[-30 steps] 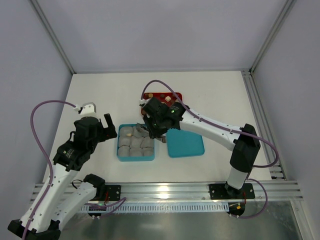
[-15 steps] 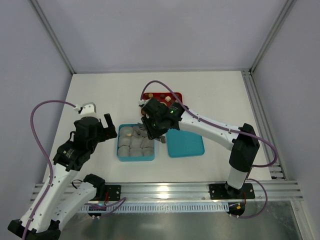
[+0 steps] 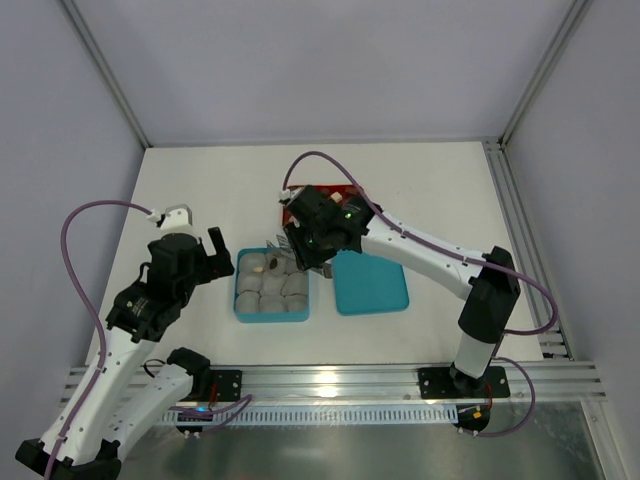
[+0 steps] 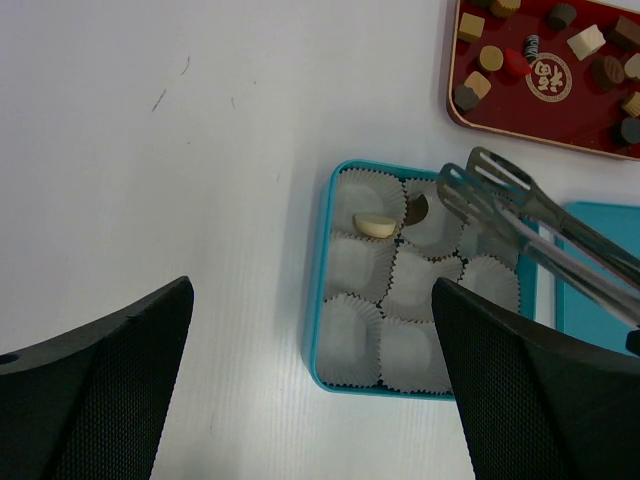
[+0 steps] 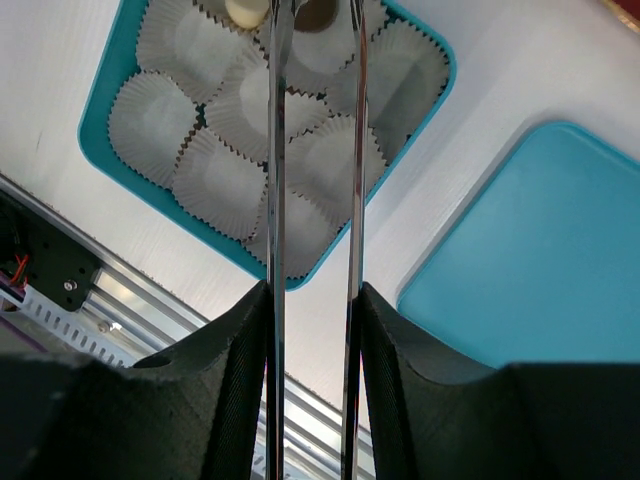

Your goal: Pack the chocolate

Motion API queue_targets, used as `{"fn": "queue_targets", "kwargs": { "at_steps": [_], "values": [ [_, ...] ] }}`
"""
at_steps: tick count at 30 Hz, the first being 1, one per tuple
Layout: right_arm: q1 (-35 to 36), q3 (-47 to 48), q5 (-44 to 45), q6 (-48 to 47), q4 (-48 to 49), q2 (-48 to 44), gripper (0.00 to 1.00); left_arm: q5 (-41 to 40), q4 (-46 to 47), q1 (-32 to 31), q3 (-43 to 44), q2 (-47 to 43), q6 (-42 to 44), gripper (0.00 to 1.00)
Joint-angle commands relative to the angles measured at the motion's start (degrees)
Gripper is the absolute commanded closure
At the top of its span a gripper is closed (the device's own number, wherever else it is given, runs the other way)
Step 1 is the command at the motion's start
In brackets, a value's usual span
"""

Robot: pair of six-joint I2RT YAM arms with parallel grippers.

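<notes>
The right claw point(image 5: 312, 335), clamped on the tongs point(image 4: 520, 215), has let them spread and has drawn back from the teal box point(image 4: 327, 300). I judge the dark chocolate point(image 4: 418, 208) released into a far-row cup. The cream chocolate point(image 4: 376, 225) beside it lies flat, its long axis across the box. The left claw point(image 4: 312, 290) hangs wide open.

White worktop point(image 3: 200, 190) with three things set out around its middle.
A teal box point(image 3: 271, 319) sits a little nearer the near edge. A teal lid point(image 3: 372, 290) lies flat just beside it toward the right edge, with a thin strip of bare surface between them. A red tray point(image 4: 560, 110) rests beyond both, toward the far edge. Faint dark scuffs point(image 4: 160, 100) mark the surface toward the left edge.
</notes>
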Motion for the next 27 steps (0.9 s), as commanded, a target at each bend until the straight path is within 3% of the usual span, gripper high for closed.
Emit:
{"fn": "queue_targets", "kwargs": {
  "at_steps": [1,11,27],
  "values": [
    [-3.7,4.9,1.6,-2.1,-0.7,-2.8,0.59,-0.1,1.2,-0.1,0.5,-0.6,-0.4,0.0],
    [-14.4,6.5,0.9,-6.6,1.5,0.2,0.59,0.2,1.3,-0.1,0.5,0.0,-0.2,0.0],
    [-16.9,14.4,3.8,-10.2,0.6,12.5,0.59,-0.1,1.2,-0.1,0.5,0.3,-0.4,0.0]
  ]
}}
